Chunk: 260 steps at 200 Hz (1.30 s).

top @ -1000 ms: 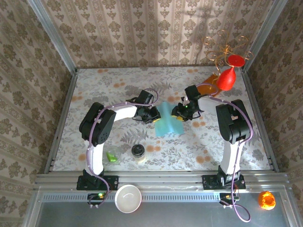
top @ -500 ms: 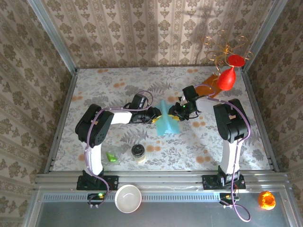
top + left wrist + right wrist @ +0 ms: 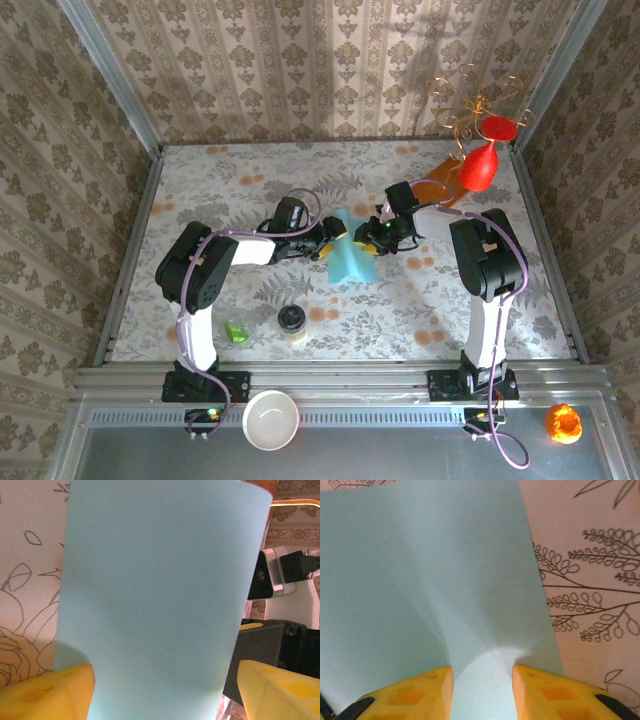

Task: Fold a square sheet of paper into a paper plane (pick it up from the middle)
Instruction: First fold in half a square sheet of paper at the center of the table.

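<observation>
Top external: white bowl on ledge; right end effector pinches paper.

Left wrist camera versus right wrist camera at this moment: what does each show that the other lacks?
Left wrist: the left end effector with its fingers wide apart, the square sheet of paper standing between them, the right arm past the paper's right edge, and a sliver of orange-brown sheet at the top.
Right wrist: the right end effector, whose fingers appear to pinch a pucker in the paper.
Both: the light blue paper and the floral tablecloth.
</observation>
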Tool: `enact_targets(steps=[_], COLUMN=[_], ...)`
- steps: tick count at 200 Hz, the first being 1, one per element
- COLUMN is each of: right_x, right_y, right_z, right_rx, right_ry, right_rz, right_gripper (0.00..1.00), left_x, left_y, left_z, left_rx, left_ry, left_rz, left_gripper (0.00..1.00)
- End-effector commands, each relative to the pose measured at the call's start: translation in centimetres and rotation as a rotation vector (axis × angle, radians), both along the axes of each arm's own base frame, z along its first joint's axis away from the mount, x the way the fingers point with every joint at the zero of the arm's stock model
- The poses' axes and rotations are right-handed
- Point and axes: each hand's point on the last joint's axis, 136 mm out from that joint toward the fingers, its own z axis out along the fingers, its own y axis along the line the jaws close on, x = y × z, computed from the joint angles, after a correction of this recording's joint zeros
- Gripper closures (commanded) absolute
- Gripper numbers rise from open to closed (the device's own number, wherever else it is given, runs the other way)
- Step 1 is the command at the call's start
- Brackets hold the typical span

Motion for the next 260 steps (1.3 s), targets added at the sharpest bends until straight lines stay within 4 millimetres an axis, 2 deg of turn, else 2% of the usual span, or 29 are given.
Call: enact_targets(steps=[1, 50, 87, 117, 149, 177, 194, 204, 233, 255, 260], right_x=[-1.6, -1.8, -1.9, -1.6, -1.2, -0.6, -0.3, -0.3, -0.4, -0.9, -0.9], right_y=[0.5, 1.7, 2.1, 1.2, -1.4, -3.9, -4.4, -4.1, -1.9, -0.7, -0.5], right_z=[-1.2, -1.1, -0.5, 0.8, 2.8, 5.1, 6.5, 7.5, 12.3, 14.0, 14.2], right_rx=[0.008, 0.048, 0.087, 0.104, 0.118, 0.139, 0.157, 0.191, 0.342, 0.366, 0.370], right_ry=[0.066, 0.070, 0.060, 0.018, -0.052, -0.137, -0.184, -0.217, -0.375, -0.416, -0.417], right_rz=[0.013, 0.026, 0.027, 0.005, -0.050, -0.094, -0.073, -0.045, 0.051, 0.107, 0.112], right_gripper=[0.61, 0.61, 0.61, 0.60, 0.58, 0.49, 0.42, 0.38, 0.19, 0.11, 0.10], left_x=[-0.7, -1.3, -1.3, -0.8, -0.1, 0.6, 0.8, 0.9, 0.7, -0.2, 0.5], left_y=[0.8, 0.9, 1.0, 0.9, 1.1, 1.6, 1.6, 1.6, 2.1, 1.8, 2.7], left_z=[-1.6, -2.4, -2.7, -2.1, -0.7, 2.5, 5.3, 7.1, 11.8, 14.7, 15.2], left_rx=[0.074, 0.145, 0.186, 0.178, 0.152, 0.108, 0.025, -0.023, -0.124, -0.187, -0.195], left_ry=[0.030, 0.063, 0.070, 0.047, -0.007, -0.093, -0.133, -0.157, -0.211, -0.240, -0.249], left_rz=[-0.018, -0.057, -0.080, -0.093, -0.103, -0.118, -0.146, -0.159, -0.195, -0.247, -0.229], left_gripper=[0.20, 0.22, 0.35, 0.50, 0.63, 0.67, 0.69, 0.70, 0.70, 0.71, 0.71])
